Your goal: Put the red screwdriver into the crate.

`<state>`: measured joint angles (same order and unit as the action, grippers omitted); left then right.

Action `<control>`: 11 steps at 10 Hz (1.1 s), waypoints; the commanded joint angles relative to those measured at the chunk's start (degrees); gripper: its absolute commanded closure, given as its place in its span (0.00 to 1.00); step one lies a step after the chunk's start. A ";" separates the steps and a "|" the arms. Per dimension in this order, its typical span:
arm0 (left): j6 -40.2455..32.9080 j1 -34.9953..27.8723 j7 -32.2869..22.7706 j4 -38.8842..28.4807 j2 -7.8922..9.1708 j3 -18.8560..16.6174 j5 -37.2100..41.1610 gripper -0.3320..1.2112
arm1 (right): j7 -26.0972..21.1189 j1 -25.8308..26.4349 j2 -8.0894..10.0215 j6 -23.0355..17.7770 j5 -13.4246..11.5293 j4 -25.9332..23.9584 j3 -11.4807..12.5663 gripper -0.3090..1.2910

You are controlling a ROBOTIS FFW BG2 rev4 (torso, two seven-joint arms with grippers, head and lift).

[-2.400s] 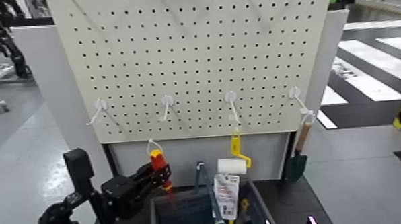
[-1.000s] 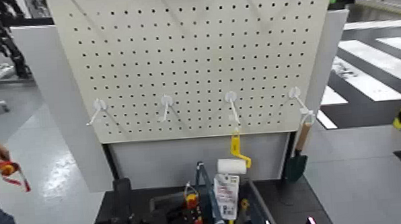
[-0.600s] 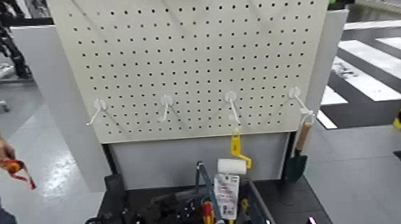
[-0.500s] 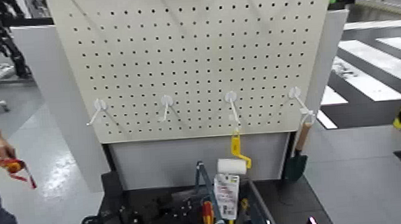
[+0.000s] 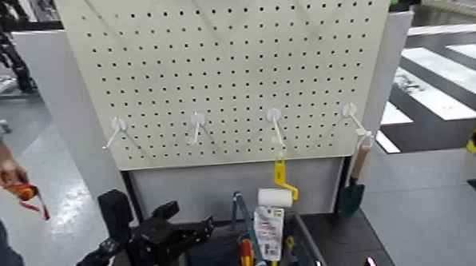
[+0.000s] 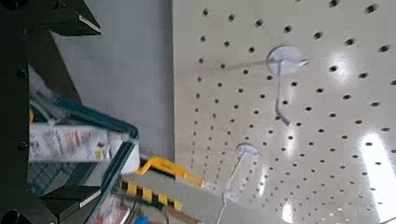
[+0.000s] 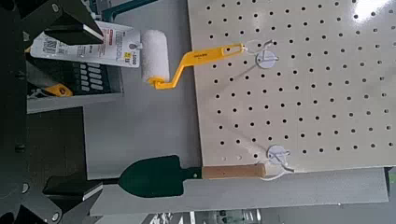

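While standing seemingly upright inside crate (image 5: 310, 254), red screwdriver (image 5: 247, 256) right of released, empty left gripper (image 5: 202, 225).

From my station I see the cream pegboard (image 5: 228, 63) dotted with dark holes in even rows, carrying white hooks (image 5: 274, 118). The red screwdriver (image 5: 247, 258) shows a red handle with a yellow band, standing in the dark grey crate (image 5: 188, 262). Right of it hangs a paint roller (image 5: 277, 192) with yellow handle and white sleeve. Far right, a dark green trowel (image 5: 351, 192) has a tan wooden handle. My left gripper (image 5: 196, 227) is black. Far left, a person's hand (image 5: 8, 171) holds an orange-red tool (image 5: 23, 191).
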<state>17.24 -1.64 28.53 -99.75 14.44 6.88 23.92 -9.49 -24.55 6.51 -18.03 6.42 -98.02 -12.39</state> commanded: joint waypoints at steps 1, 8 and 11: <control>-8.36 -6.35 -7.26 -3.96 -2.58 -2.13 -7.49 0.28 | 0.00 -0.15 -0.01 -0.07 0.00 -0.15 0.26 0.32; -21.63 -18.92 -17.63 -3.61 -9.34 -6.70 -17.68 0.28 | 0.00 -0.41 -0.01 0.19 -0.62 -0.77 0.34 0.31; -24.53 -21.29 -20.45 -3.17 -9.87 -6.26 -19.79 0.28 | 0.00 -0.50 0.08 0.37 -0.44 -0.94 0.34 0.32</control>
<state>-6.92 -22.64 8.02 -102.95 4.63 0.40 4.47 -9.51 -25.03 6.58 -17.69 5.91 -98.96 -12.08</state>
